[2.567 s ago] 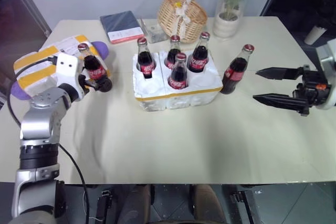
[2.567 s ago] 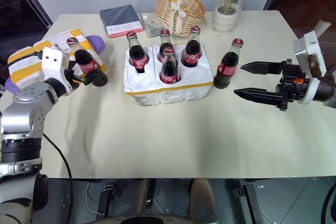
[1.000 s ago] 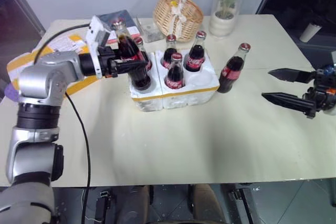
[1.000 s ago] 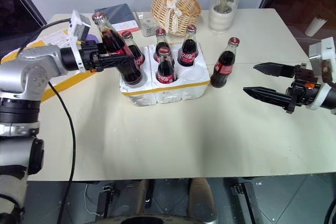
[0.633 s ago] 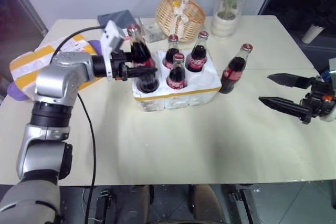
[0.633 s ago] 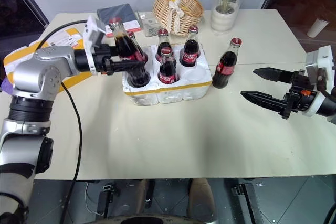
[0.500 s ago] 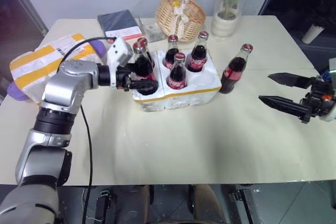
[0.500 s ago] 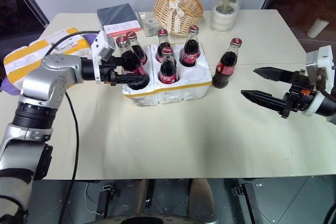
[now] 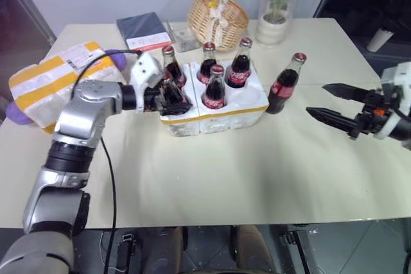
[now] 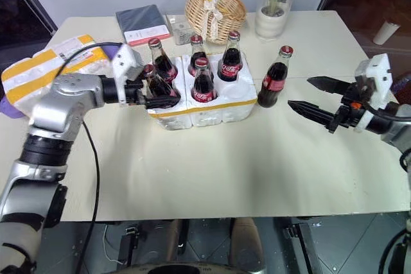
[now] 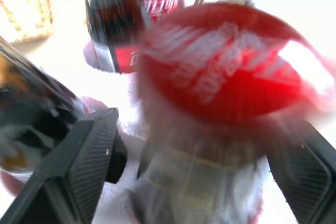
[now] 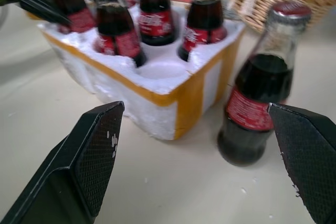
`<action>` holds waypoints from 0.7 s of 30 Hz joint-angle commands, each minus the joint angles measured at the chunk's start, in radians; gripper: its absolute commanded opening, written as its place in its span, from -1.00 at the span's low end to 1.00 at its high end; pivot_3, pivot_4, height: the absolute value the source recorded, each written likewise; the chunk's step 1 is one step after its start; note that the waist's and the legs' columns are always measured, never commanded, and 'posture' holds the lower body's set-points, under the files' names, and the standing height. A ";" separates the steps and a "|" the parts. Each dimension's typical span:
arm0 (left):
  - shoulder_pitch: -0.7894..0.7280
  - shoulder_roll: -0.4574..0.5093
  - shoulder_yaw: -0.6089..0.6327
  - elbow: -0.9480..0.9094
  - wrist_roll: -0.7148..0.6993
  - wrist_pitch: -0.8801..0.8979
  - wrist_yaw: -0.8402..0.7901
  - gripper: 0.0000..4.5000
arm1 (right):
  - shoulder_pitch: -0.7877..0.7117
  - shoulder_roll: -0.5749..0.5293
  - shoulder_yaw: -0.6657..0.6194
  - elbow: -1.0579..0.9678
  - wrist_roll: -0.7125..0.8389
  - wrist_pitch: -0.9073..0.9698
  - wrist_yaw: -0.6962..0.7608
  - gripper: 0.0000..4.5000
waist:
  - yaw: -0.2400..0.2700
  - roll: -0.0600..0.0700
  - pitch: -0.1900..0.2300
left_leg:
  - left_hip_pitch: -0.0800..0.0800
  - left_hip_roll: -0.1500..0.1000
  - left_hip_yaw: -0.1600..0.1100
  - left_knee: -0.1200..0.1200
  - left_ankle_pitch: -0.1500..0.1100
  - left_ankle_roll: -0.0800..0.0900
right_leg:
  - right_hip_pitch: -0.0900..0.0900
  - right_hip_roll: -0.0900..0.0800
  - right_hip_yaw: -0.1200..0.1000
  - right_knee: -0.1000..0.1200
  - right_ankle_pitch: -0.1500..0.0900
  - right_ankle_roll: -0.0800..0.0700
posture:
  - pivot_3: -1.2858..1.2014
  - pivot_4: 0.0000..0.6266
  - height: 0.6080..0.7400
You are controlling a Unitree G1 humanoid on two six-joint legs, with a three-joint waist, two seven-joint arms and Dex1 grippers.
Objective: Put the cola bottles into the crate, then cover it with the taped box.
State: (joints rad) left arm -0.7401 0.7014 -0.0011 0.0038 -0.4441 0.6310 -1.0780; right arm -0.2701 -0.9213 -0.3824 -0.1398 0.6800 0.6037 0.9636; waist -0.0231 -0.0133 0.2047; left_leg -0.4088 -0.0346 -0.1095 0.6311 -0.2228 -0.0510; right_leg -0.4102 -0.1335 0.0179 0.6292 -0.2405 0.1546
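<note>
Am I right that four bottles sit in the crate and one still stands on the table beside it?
Not quite: five bottles sit in the crate, as the right eye view shows. One bottle does still stand on the table beside it.

Office or lab demo room: pale table (image 9: 212, 178), wicker basket (image 9: 218, 12), potted plant (image 9: 280, 4), notebook (image 9: 142, 28).

White foam crate (image 10: 205, 110) with a yellow band; dark cola bottles (image 10: 276, 78) with red labels and caps. At nine o'clock, the white box (image 9: 48, 81) striped yellow. At twelve, a tan wicker basket (image 9: 218, 14) and a dark blue notebook (image 9: 142, 27).
</note>
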 commanded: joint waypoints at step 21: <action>0.048 0.188 0.223 -0.414 -0.578 0.358 0.022 0.98 | -0.342 0.203 0.181 0.403 -0.203 -0.119 -0.144 1.00 | -0.001 0.000 0.000 | 0.001 0.000 0.000 0.000 0.000 0.000 | 0.001 0.000 0.000 0.000 0.000 0.000 | 0.03 -0.52 0.94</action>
State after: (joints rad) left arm -0.6915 0.8764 0.2231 -0.3828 -1.0312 1.0141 -1.0464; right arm -0.5763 -0.7263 -0.1888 0.2576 0.4751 0.5108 0.8129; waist -0.0242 -0.0131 0.2045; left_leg -0.4077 -0.0348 -0.1096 0.6308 -0.2228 -0.0511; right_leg -0.4091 -0.1333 0.0180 0.6288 -0.2404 0.1542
